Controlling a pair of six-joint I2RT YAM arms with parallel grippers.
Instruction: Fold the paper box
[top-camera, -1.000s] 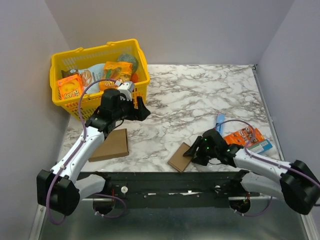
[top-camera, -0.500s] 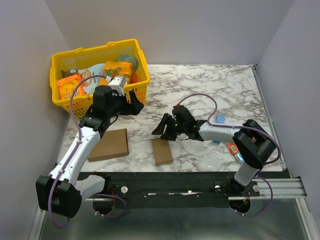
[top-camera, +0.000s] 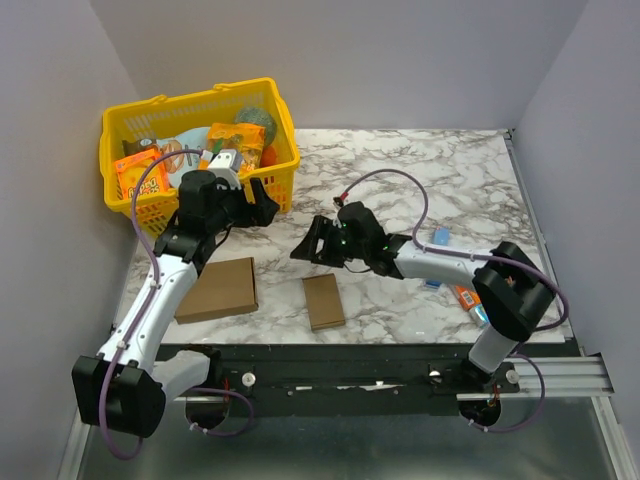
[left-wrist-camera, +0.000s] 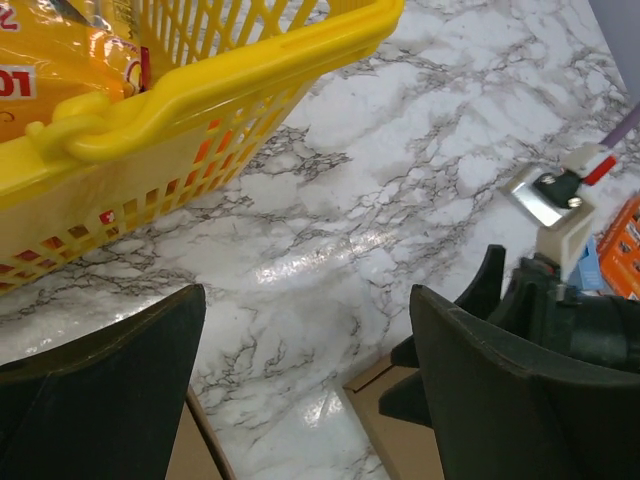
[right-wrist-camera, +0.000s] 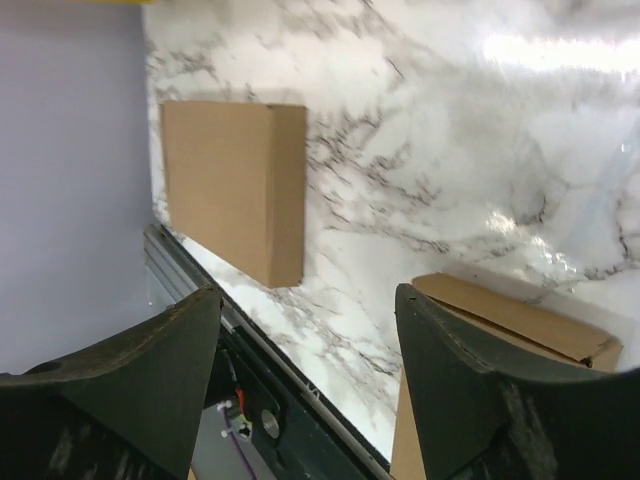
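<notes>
The paper box (top-camera: 323, 302) lies flat at lower centre. Higher in frame, the left gripper (top-camera: 262, 201) and right gripper (top-camera: 308, 243) hover, fingers spread.

The white marbled counter (top-camera: 430, 170) carries a yellow basket (top-camera: 190, 97) at its far left corner. A flat brown cardboard rectangle (top-camera: 218, 290) lies nearer the front edge than the basket, and the smaller paper box (top-camera: 323, 301) lies flat to the right of it. Well apart to the basket's right lie a blue item (top-camera: 438, 237) and a partly hidden orange packet (top-camera: 463, 296).
</notes>
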